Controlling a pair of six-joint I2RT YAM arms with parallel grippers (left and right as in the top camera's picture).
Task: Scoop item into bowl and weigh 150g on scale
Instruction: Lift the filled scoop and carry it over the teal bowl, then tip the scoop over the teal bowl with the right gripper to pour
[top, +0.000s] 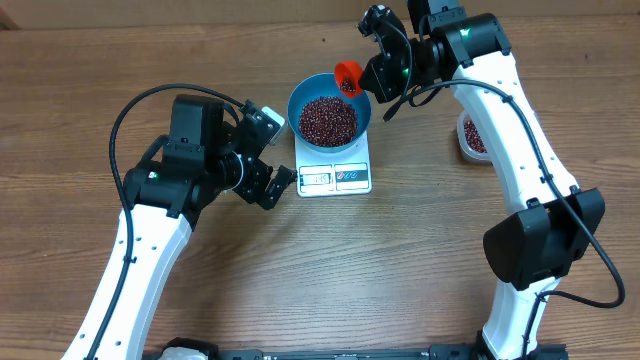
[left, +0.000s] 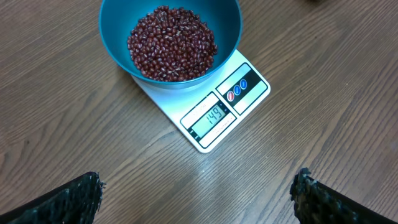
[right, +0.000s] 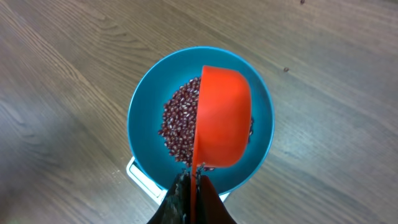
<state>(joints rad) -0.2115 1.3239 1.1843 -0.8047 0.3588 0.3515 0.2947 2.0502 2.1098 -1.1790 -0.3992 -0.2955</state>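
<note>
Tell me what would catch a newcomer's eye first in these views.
The bright blue bowl, heaped with dark red-brown beans, sits on the white scale at table centre, display showing 149. The orange-red scoop, clamped in the right gripper, hangs tipped over the bowl.

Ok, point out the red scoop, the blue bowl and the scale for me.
red scoop (right: 224, 118), right wrist view, on its rounded outer side.
blue bowl (left: 114, 31), left wrist view, on its bare inner wall.
scale (left: 214, 116), left wrist view, on its display.
</note>
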